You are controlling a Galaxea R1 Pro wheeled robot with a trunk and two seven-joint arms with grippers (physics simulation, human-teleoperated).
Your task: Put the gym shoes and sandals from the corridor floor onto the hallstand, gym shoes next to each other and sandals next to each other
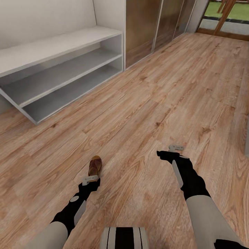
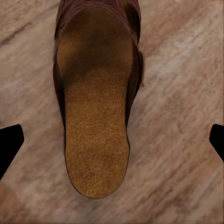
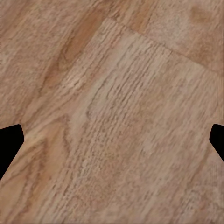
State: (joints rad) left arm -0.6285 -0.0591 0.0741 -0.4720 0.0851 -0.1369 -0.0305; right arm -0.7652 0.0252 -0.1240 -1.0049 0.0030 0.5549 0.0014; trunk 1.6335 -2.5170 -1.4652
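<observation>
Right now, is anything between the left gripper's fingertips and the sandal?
No: in the left wrist view the sandal lies between the open left gripper fingertips, with bare corridor floor beside it.

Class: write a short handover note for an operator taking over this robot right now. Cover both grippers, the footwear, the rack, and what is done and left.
Left gripper: open, above one dark brown sandal with tan insole, not gripping it.
Right gripper: open, empty, above the light brown wood-plank floor.
Light-grey hallstand shoe rack: visible shelves hold nothing.
Done: nothing placed.
Left: grasp this sandal, rack it; then place the other sandal and both gym shoes in pairs.
</observation>
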